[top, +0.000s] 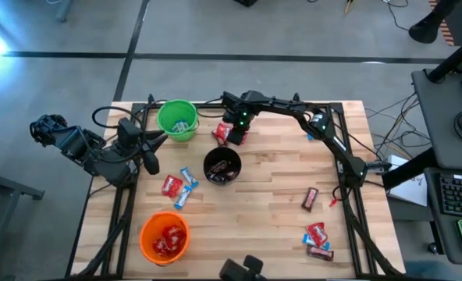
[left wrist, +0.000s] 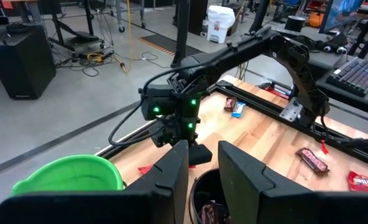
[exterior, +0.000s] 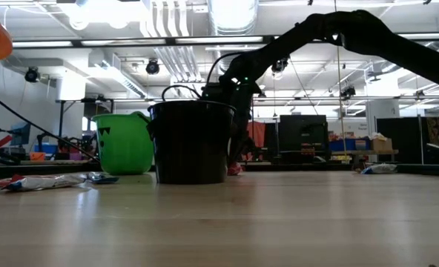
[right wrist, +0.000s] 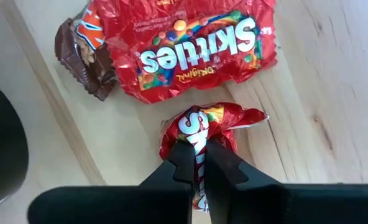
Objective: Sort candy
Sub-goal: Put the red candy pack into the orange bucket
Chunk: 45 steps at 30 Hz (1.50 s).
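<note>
A pick is in hand. The right claw [right wrist: 197,160] is closed tight on a red Skittles packet [right wrist: 199,127], whose wrapper is crumpled between the fingertips while it lies on the wooden surface [right wrist: 314,99]. This is at the far side, just behind the black cup, to the right of the green cup [top: 176,119]. Just beside the pinched packet lie a larger red Skittles packet [right wrist: 193,46] and a brown-wrapped bar [right wrist: 81,56] partly tucked under it.

The left claw [left wrist: 201,163] is held narrowly apart with nothing between its fingers, waiting above the green cup's side of the surface.

Next, a lift clear of the two neighbours appears to be called for, then a carry to the orange cup [top: 165,237], where red packets are already gathered. More candy is scattered by the black cup and near the right edge, so much sorting seems left.
</note>
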{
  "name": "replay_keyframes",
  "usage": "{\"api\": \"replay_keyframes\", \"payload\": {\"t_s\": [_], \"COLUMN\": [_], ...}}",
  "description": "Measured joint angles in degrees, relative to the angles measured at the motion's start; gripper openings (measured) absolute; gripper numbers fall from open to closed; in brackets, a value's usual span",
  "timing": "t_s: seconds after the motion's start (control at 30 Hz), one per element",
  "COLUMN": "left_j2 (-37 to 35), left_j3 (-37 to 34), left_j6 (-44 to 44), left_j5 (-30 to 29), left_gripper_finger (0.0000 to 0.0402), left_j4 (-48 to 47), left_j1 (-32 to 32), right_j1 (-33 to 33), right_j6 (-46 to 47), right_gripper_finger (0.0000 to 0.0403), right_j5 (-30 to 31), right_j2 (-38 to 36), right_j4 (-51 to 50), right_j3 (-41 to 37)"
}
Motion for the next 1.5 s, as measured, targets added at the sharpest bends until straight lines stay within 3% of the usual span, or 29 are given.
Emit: {"api": "replay_keyframes", "payload": {"t_s": [0.37, 0.73, 1.03, 1.27, 1.5], "left_j2": [0.02, 0.04, 1.14, 1.82, 0.39], "left_j3": [0.0, 0.0, -0.39, -0.42, -0.42], "left_j6": [0.0, 0.0, -0.17, 1.73, 1.77], "left_j5": [0.42, 0.62, 5.19, 6.5, 7.96], "left_gripper_finger": [0.0071, 0.0071, 0.0071, 0.0071, 0.0071], "left_j4": [0.0, -0.04, -0.19, -0.83, -3.19], "left_j1": [0.0, 0.01, 0.01, 0.0, 0.02], "right_j1": [-0.28, -0.37, -0.04, 2.35, 7.54], "right_j6": [-0.64, -1.0, 1.04, 5.73, 10.91], "right_gripper_finger": [0.0008, 0.0008, 0.0008, 0.0008, 0.0008], "right_j5": [0.35, 0.05, -0.24, -0.31, -0.31], "right_j2": [-2.36, -11.41, -19.91, -25.89, -26.72], "right_j4": [-3.1, -6.83, -8.84, -8.59, -6.48], "right_j3": [-0.15, -0.15, -0.17, -0.17, 0.24]}}
